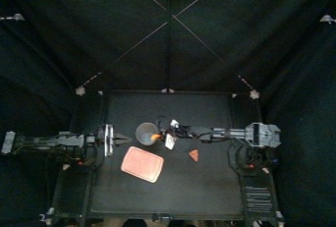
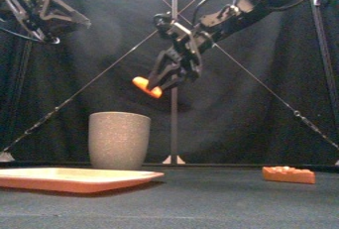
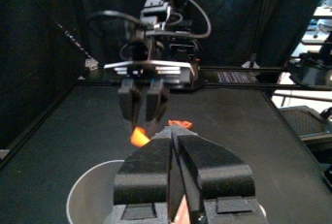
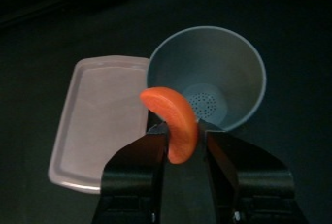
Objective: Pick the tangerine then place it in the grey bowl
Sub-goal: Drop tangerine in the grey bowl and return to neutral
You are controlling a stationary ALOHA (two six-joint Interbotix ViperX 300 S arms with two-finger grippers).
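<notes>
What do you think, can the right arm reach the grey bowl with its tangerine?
Probably yes. The right gripper, shut on the tangerine, hangs above the grey bowl near its open mouth, and nothing stands between them.

Both arms are black and built of slim jointed segments. The right arm (image 2: 245, 3) has a pale silver block at a joint near its upper end, and thin black cables follow its length. The left arm (image 2: 40, 13) has an angular black bracket of open struts. The right gripper (image 2: 157, 80) has two narrow black jaws under a silver cross-plate (image 3: 153, 68). The left gripper (image 3: 173, 136) has two broad, matte dark grey jaws that taper to pointed tips.
</notes>
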